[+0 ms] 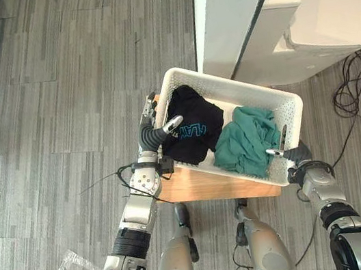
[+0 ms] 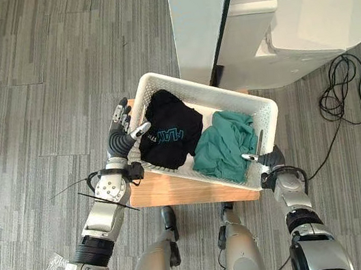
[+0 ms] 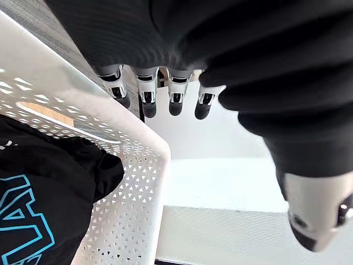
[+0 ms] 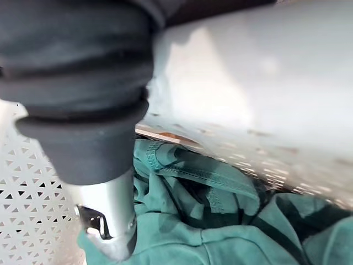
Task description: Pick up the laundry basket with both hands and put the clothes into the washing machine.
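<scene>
Lifting now looks risky. The left hand (image 1: 153,134) straddles the left end of the basket (image 1: 294,123), its fingers (image 3: 148,98) straight outside the wall and its thumb over the black top (image 1: 190,130), pinching nothing. Raised like that, the basket would likely slip off the wooden bench (image 1: 210,185) at mid-frame, or tip and spill the black top and the green top (image 1: 244,141). The right hand (image 1: 299,155) sits at the basket's lower-right end; I cannot tell whether it has closed on the rim. An uneven hold could also swing the load into the white panel (image 1: 229,9) beside the washing machine (image 1: 333,12) at upper right.
</scene>
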Tool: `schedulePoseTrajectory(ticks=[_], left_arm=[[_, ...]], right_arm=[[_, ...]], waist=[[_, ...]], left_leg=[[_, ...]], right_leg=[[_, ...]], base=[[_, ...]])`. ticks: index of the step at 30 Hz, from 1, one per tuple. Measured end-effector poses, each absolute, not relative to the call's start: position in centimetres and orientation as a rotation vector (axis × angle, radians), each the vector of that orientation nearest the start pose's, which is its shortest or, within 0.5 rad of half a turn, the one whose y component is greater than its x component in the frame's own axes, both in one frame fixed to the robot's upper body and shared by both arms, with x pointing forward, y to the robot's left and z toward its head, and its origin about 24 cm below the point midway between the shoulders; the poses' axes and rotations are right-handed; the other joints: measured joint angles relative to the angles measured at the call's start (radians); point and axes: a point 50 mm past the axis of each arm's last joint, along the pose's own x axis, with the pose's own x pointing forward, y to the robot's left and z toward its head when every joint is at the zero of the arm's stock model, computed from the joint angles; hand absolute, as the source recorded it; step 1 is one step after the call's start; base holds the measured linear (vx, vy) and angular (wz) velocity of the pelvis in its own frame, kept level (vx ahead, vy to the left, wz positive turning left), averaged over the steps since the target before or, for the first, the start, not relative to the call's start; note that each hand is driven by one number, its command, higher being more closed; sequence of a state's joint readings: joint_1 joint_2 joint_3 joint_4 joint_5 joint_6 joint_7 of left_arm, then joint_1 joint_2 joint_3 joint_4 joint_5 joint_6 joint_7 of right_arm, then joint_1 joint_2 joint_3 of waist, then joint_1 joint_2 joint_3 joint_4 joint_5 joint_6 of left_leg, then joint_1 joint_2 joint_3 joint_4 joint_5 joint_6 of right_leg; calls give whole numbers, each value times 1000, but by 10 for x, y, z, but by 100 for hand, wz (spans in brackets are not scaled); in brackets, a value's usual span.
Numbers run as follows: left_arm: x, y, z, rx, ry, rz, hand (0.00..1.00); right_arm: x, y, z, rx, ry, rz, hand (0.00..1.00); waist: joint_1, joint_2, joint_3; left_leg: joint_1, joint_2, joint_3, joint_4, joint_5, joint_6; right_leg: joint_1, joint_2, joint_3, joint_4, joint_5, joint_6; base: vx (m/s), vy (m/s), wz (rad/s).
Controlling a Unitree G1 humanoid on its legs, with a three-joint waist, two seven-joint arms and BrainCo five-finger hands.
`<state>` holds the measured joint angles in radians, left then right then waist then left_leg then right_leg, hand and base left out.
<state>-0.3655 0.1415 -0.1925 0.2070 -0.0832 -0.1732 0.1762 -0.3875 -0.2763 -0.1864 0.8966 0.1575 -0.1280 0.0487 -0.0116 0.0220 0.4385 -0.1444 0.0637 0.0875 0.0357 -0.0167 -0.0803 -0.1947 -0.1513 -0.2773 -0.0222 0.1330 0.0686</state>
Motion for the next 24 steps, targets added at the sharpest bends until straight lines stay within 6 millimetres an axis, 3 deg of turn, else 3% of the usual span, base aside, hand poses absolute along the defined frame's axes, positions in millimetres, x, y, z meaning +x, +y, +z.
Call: schedulePoseTrajectory(ticks=[3,9,18,24], left_arm=[[314,117,101,92,-293,-79,0],[326,143,48,228,-36,10,0],[308,169,-24,278,326,97,0],[298,165,-39,253,403,94,0]], right_arm=[[295,-251,-21,-9,338,-202,0],[297,-235,-24,18,338,-155,0],[300,-230,-24,22,352,-143,0],[299,-227,-26,16,363,-132,0]], waist=[[0,0,-4],[0,5,-40],[0,10,-42],[1,9,-42]], left_leg=[[0,0,0,0,0,0],[0,1,2,-2,0,0],[10,0,18,-3,0,0],[27,3,26,-20,5,1]], right_leg=[[0,1,0,0,0,0],[5,11,-2,-18,5,-7],[23,17,6,-57,32,-8],[32,22,14,-65,36,-8]], base=[[0,0,0],[10,6,-1],[-4,7,-4],[4,1,-5]])
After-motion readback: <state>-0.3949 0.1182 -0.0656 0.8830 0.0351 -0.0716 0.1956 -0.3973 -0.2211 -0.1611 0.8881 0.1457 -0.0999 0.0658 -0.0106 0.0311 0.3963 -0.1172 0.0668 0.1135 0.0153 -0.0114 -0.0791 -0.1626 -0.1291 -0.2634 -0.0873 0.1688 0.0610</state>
